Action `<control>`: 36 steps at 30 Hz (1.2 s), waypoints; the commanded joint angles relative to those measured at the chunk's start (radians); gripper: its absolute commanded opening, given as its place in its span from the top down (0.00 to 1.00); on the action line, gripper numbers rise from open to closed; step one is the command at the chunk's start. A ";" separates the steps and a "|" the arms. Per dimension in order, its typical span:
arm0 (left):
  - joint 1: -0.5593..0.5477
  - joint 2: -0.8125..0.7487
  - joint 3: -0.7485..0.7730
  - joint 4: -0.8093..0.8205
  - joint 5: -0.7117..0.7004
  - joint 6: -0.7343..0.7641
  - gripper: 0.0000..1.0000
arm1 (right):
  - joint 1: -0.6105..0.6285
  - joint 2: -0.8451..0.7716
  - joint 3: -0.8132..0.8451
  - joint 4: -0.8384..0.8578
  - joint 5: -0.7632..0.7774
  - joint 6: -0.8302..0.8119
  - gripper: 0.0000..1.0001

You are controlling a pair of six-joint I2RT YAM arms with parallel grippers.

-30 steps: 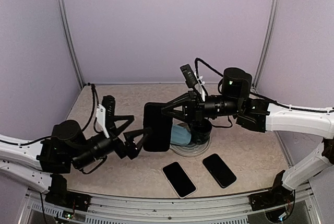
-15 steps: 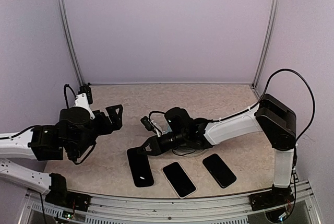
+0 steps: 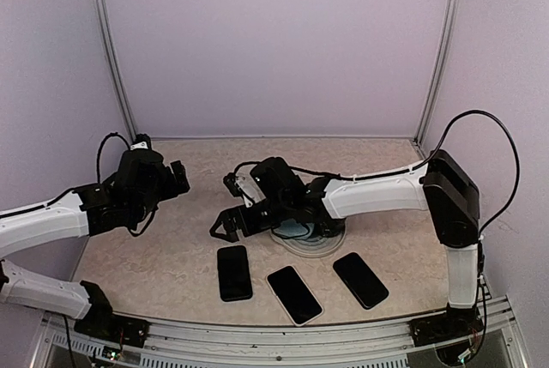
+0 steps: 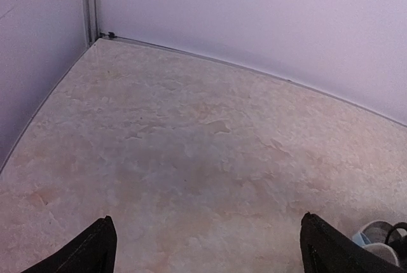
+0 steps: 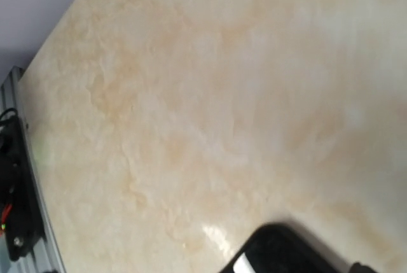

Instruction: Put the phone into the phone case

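Black glossy phone (image 3: 234, 273), rectangular, lying flat

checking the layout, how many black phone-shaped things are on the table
3, in a row near the front edge: left one by the right gripper, middle one, right one. More may be hidden.

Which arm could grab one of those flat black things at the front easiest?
Probably the right. The right gripper hangs open right by the leftmost black slab, while the left gripper is farther off, pointing toward the back.
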 commanded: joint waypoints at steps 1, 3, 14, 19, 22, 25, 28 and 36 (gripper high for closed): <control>0.186 0.018 -0.035 0.101 0.116 0.091 0.01 | -0.010 -0.104 0.131 -0.199 0.067 -0.159 0.01; 0.263 0.030 -0.038 0.111 0.120 0.070 0.01 | -0.043 -0.151 0.175 -0.258 0.048 -0.200 0.01; 0.362 0.210 -0.114 0.476 -0.206 0.359 0.01 | -0.618 -0.774 -0.287 -0.148 0.264 -0.418 0.01; 0.472 0.238 -0.315 0.868 -0.095 0.452 0.01 | -0.955 -0.967 -0.714 0.192 0.330 -0.340 0.01; 0.556 0.237 -0.463 1.140 0.071 0.443 0.01 | -0.983 -0.988 -0.827 0.267 0.568 -0.249 0.01; 0.573 0.258 -0.492 1.255 0.159 0.480 0.01 | -0.983 -1.003 -0.889 0.304 0.676 -0.203 0.01; 0.576 0.275 -0.498 1.313 0.165 0.523 0.01 | -0.983 -1.046 -0.963 0.397 0.709 -0.265 0.01; 0.581 0.342 -0.526 1.444 0.249 0.586 0.01 | -0.985 -1.105 -1.171 0.658 0.751 -0.392 0.01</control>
